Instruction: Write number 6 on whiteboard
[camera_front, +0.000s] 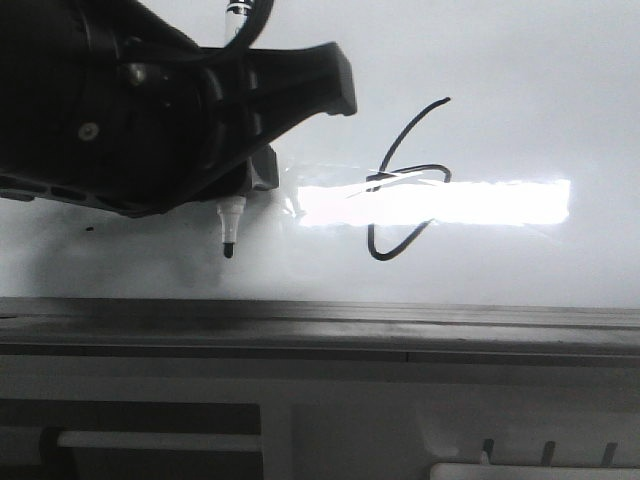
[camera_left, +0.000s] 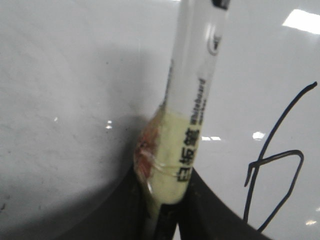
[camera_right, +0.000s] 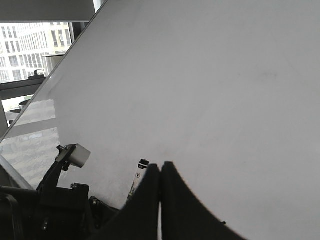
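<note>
Black marker line, the number 6 (camera_front: 405, 180), sits on the whiteboard (camera_front: 520, 90) at 3 o'clock from the left claw (camera_left: 167, 210), clamped on a marker (camera_left: 192, 100); right claw (camera_right: 161, 200) pressed together, empty.

Glossy smooth whiteboard (camera_front: 520, 80), grey metal rail (camera_front: 400, 330), plastic marker (camera_left: 192, 95)

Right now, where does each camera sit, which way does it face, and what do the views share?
Front view: looks forward over the grey rail at the whiteboard; the left gripper holds the marker beside the number 6.
Left wrist view: on the left arm, close on the taped marker between its fingers, the 6 alongside.
Right wrist view: on the right arm, looking across bare board past its shut right gripper.
Shared: all show the board; front and left wrist show the marker and 6.
</note>
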